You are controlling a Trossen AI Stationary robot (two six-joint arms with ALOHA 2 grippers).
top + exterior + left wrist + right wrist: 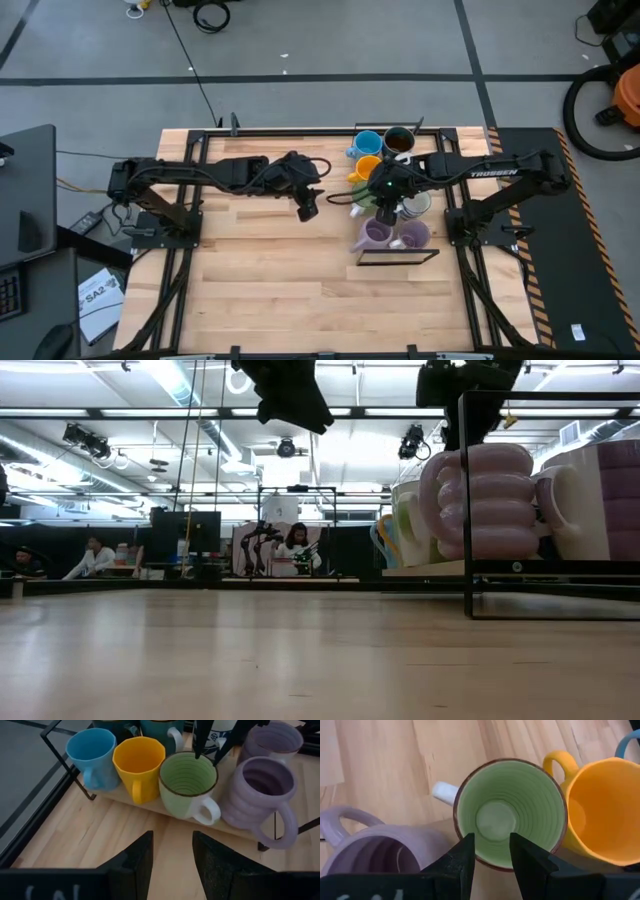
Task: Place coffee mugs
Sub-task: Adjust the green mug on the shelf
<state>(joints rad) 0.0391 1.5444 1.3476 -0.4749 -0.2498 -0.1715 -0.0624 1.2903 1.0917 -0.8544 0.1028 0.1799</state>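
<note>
Right gripper [490, 855] is hanging directly over the green mug [510, 815], fingers spread narrow and straddling the rim at its 6 o'clock edge, clamping nothing. The green mug is sitting upright on the wooden rack [150, 802], white handle pointing out over the table [260, 270]. At its 3 o'clock in the right wrist view the yellow mug [602, 812] is standing just beside it; the purple mug [380, 847] is at 8 o'clock. Blue mug [92, 757] is sitting beyond the yellow. Left gripper [172, 862] is hovering near the rack, fingers moderately apart, empty.
</note>
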